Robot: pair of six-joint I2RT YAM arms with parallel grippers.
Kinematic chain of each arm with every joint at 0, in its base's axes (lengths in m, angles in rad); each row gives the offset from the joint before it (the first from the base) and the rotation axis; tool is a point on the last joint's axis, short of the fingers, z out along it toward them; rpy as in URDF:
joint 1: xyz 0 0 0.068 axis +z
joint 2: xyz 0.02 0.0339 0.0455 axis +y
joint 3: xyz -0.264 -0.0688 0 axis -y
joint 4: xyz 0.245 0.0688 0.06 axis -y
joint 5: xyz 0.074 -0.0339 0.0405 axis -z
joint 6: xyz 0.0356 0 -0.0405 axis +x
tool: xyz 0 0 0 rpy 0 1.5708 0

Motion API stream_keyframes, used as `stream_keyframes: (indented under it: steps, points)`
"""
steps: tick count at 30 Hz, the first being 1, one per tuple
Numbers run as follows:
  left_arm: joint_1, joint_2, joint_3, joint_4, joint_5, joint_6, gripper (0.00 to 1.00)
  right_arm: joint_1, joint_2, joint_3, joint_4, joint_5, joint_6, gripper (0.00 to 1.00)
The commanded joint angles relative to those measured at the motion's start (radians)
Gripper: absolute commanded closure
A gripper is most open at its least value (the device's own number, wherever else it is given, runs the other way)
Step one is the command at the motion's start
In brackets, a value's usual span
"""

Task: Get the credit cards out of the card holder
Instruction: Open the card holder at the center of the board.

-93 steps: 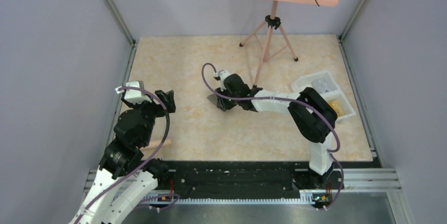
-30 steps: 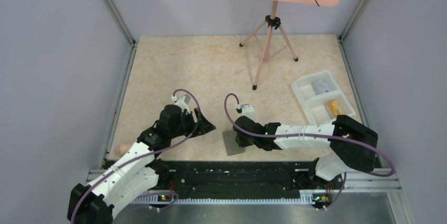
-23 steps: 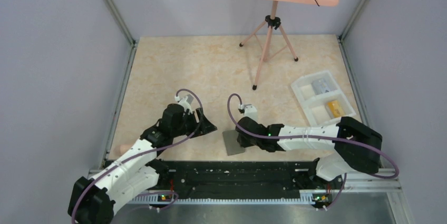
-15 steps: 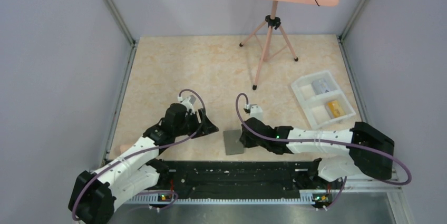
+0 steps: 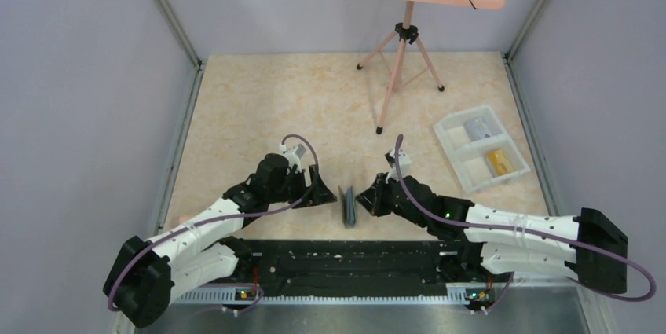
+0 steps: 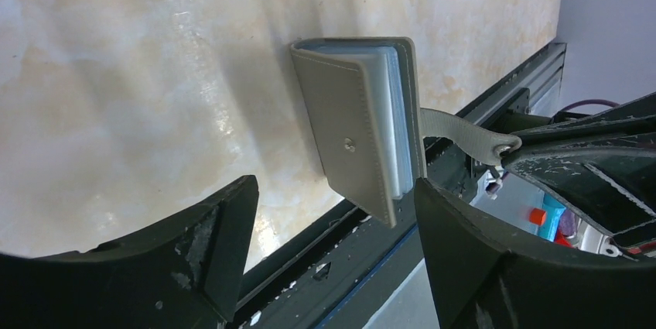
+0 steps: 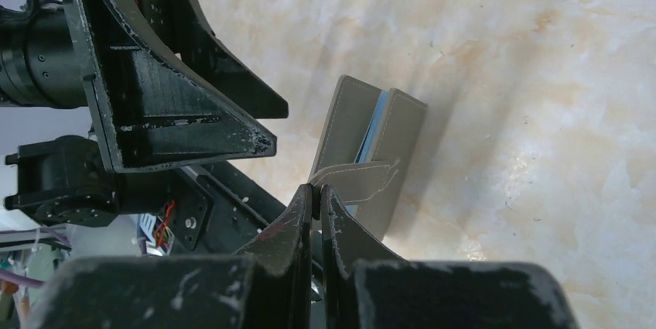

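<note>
Two tools meet at the card holder point(image 5: 347, 205), which stands on edge by the worktop's point(image 5: 267, 106) near edge, about midway along. The right tool point(image 7: 316, 191) is pinched together on the snap tab point(image 7: 363, 176). The left tool point(image 6: 333, 205) is spread apart, both fingers just short of the holder, with no clear contact. The holder looks light and floppy and its tab soft, so the stiffer cover edges seem the better hold. No credit cards show among the pale blue pockets point(image 6: 391, 112). Toward the far right edge, a white tray point(image 5: 450, 126) holds a yellow item and a grey item, too small to identify.
</note>
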Motion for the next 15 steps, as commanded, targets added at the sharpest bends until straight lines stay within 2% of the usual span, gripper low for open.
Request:
stream_keyframes:
  steps: [1, 9, 15]
  points:
    - [-0.025, 0.024, 0.051, 0.081, 0.017, 0.028, 0.2, 0.01, -0.023, -0.011, 0.09, -0.013, 0.019, 1.0]
    - [-0.041, 0.099, 0.054, 0.093, 0.009, 0.055, 0.2, 0.011, -0.021, -0.015, 0.07, 0.007, 0.028, 1.0]
    - [-0.047, 0.134, 0.053, 0.106, 0.005, 0.058, 0.28, 0.011, -0.059, -0.028, 0.009, 0.06, 0.029, 1.0]
